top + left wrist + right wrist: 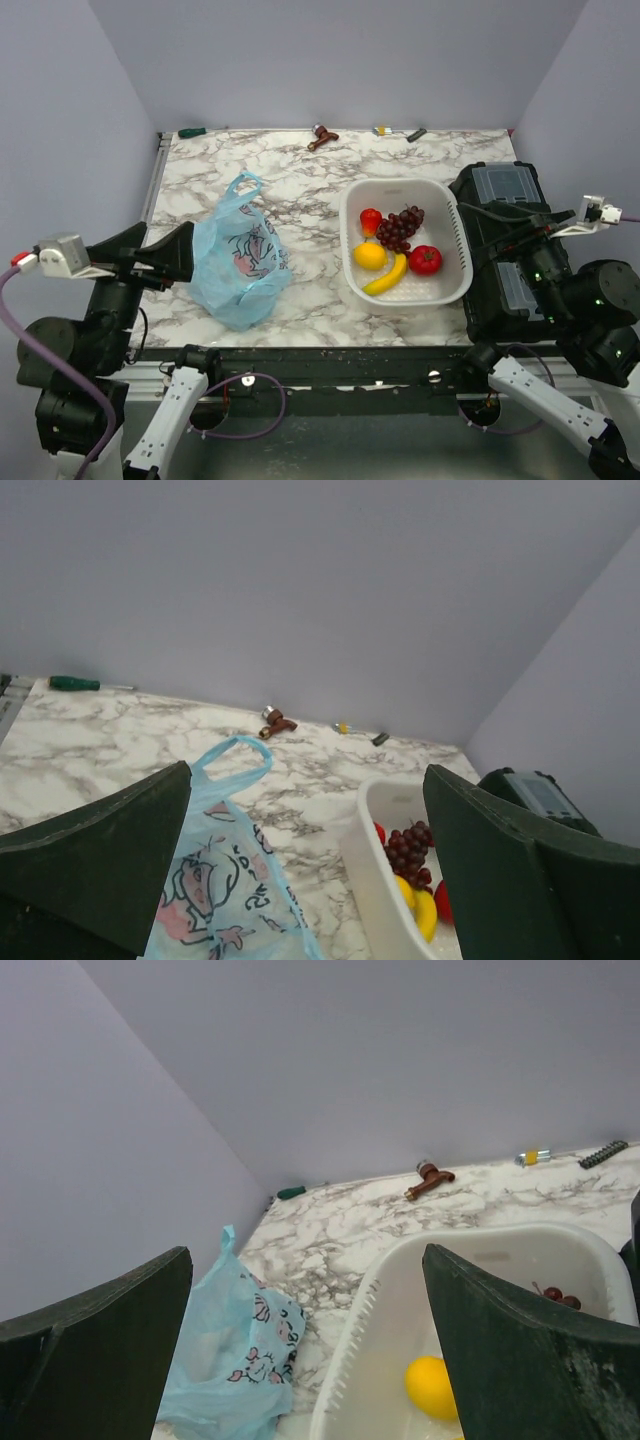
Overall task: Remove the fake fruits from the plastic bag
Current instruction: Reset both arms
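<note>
Surface: white marble-pattern surface (300,190) with grey veins, seen whole from the top camera
Bag: thin light-blue translucent plastic bag (238,262) with a pink-and-white cartoon print lies crumpled in the left half of the surface, closer to the near edge; one loop handle (243,186) points toward the far edge; what is inside it I cannot tell
Basket: white perforated plastic basket (346,235) stands in the right half, apart from the bag
Fruits: in the basket lie the dark red-purple plastic grape bunch (400,228) on the far side, and the round yellow lemon-like fruit (369,256) with the curved yellow banana (387,275) just beside it on the near side
Other fruits: round red apple-like fruit (425,260) next to the banana's tip, small red-orange fruit (371,221) just beside the grapes, both in the same basket
Left hand: left hand (305,780) hovers at the left edge, toward the near corner, just beside the bag; its dark green fingers (110,860) stand wide apart and hold nothing
Right hand: right hand (305,1260) is at the right edge, above the black plastic toolbox (505,250); its fingers are wide apart too, with nothing between them
Far edge: green-handled screwdriver (190,132) at the far left corner, small brown object (322,137) near the middle, small yellow piece (383,131) and dark piece (416,134) further right
</note>
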Available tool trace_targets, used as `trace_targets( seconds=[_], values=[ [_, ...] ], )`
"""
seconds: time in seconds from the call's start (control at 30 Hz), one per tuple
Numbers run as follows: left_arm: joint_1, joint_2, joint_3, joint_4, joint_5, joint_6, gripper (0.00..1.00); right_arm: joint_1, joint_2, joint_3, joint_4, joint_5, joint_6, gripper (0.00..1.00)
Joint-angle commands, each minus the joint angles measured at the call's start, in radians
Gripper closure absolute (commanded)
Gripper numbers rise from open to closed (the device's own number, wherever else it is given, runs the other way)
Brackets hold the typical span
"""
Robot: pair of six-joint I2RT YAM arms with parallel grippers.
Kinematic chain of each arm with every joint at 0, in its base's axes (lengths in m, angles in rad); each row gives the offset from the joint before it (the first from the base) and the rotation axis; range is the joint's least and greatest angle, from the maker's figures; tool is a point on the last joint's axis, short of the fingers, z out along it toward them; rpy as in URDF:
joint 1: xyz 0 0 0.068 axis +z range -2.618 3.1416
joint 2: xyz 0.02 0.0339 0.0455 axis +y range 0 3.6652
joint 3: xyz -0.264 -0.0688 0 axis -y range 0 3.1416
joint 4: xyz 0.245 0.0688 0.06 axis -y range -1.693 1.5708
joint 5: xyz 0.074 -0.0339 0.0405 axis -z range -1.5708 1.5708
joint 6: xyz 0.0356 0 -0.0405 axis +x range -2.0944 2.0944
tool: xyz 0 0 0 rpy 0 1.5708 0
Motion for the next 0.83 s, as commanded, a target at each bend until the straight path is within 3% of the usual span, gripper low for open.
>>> trace_targets(
  seconds=[0.0,0.33,0.6,0.8],
  values=[
    [0.003,0.000,0.110,-0.038,0.052,-0.010,0.02,-0.003,-0.025,0.035,-0.016,0.008,-0.038,0.00],
    [-0.007,-0.003,0.195,-0.072,-0.021,0.029,0.02,-0.004,-0.074,0.072,-0.039,0.032,-0.040,0.00],
    [-0.043,-0.006,0.205,-0.082,-0.067,0.062,0.02,-0.003,-0.177,0.028,0.026,0.008,-0.039,0.00],
    [-0.052,-0.015,0.191,-0.082,-0.073,0.065,0.02,-0.003,-0.155,0.046,-0.012,0.032,-0.027,0.00]
  ],
)
